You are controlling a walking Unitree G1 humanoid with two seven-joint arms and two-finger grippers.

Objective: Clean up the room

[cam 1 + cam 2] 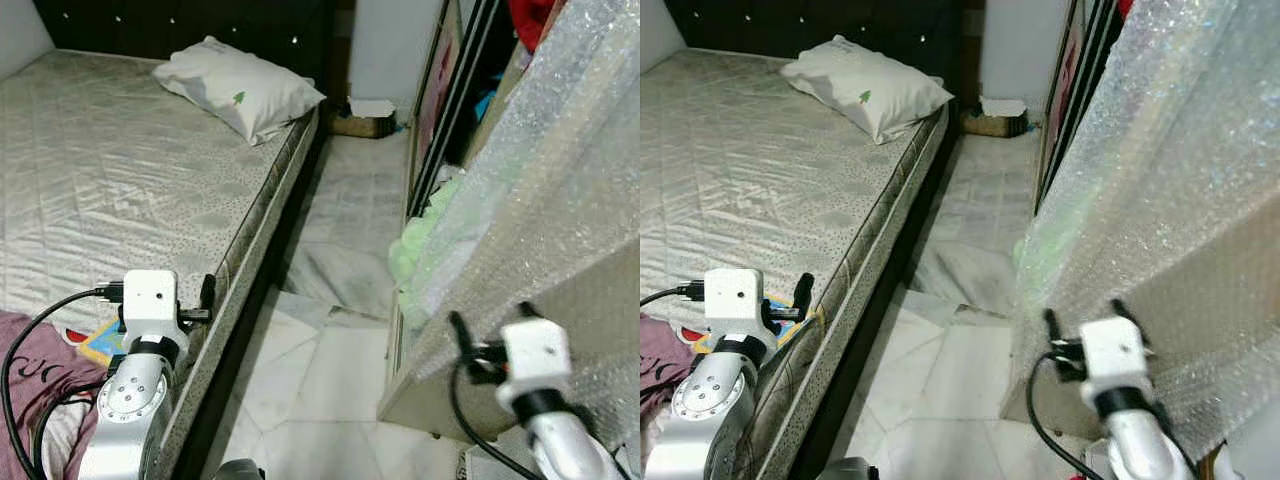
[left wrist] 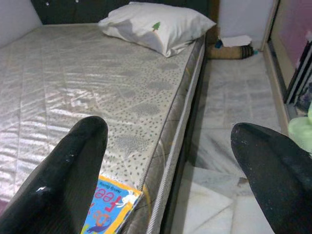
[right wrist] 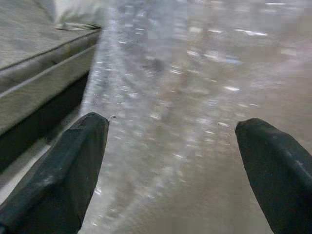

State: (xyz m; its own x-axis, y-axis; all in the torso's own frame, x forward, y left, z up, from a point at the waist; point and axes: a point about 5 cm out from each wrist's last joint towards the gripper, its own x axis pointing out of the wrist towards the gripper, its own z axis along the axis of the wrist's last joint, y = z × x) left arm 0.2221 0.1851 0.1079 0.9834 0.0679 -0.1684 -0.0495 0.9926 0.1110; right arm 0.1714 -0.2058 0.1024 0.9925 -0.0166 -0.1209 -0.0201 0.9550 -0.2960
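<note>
A colourful book (image 2: 111, 207) lies at the mattress's (image 1: 120, 180) near edge, just under the spread-open left gripper (image 2: 170, 161). Likely step: reaching; next, lower and pinch. The right gripper (image 3: 170, 165), also spread, faces bubble wrap (image 1: 1180, 200).

Head views downward (bed (image 1: 130, 180) shared)

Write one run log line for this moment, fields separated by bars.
left end effector: open, over mattress edge near picture book | right end effector: open, facing bubble wrap | holding: nothing
</note>
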